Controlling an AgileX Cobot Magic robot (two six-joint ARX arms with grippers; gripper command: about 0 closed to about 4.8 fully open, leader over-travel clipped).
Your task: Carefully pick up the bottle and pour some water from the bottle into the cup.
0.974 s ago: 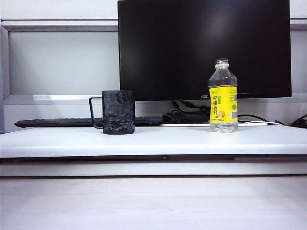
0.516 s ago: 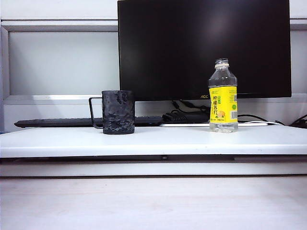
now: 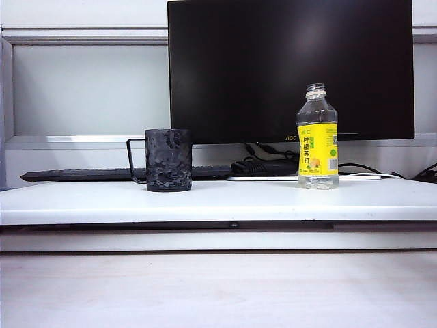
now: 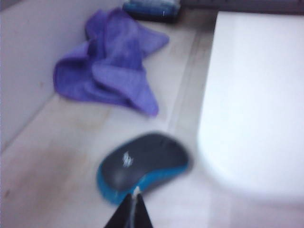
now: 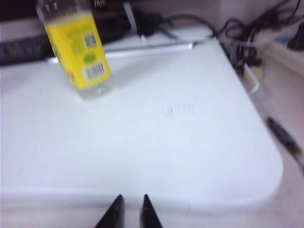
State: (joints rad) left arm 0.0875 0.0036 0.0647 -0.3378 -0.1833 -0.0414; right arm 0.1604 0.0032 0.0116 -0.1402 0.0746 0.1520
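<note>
The left claw (image 4: 134, 209) shows only its dark fingertips in the left wrist view, pressed together into a single point, with nothing between them. It hangs just above the near end of a black and blue computer mouse (image 4: 142, 165) that lies on the pale wooden desk (image 4: 57, 156). Beyond the mouse, toward 11 o'clock from it, a crumpled purple cloth (image 4: 111, 64) rests against the wall. A raised white board (image 4: 256, 95) with a rounded corner sits at the mouse's 3 o'clock side.

The right claw (image 5: 129, 209) shows two dark fingertips set slightly apart with a narrow gap, gripping nothing. It hovers at the near edge of the same white board (image 5: 156, 142). The bottle (image 5: 76, 47) stands upright on the board, well apart from the claw at about 11 o'clock, its yellow label facing the camera.

In the exterior view neither claw appears. The bottle (image 3: 317, 137) stands on the board's right half, uncapped, with a little clear water (image 3: 317, 181) at the bottom. The cup (image 3: 168, 160) stands well apart at the bottle's 9 o'clock, its wire handle pointing left. A dark monitor (image 3: 287, 61) and a keyboard (image 3: 82, 175) sit behind them.
</note>
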